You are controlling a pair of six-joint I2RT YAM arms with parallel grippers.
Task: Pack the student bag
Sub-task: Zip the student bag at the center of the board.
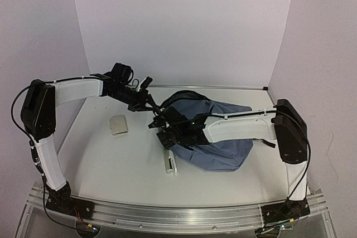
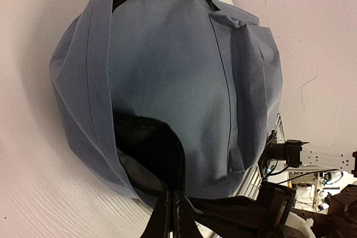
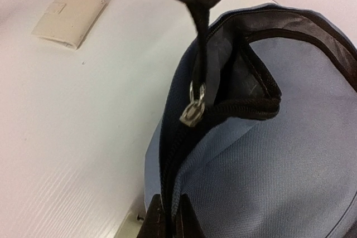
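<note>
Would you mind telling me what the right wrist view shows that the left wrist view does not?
Only the right wrist view shows the beige wallet-like case lying flat on the table. Only the left wrist view shows the front pocket and some dark arm hardware with cables beyond the bag. Both show the slate-blue backpack, its black zipper partly open, resting on the white table.

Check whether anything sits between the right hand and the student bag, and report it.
Nothing visible stands between them. The right hand is shut right at the student bag, its zipper track running into the fingertips. The beige case lies apart on the table, off to one side.
</note>
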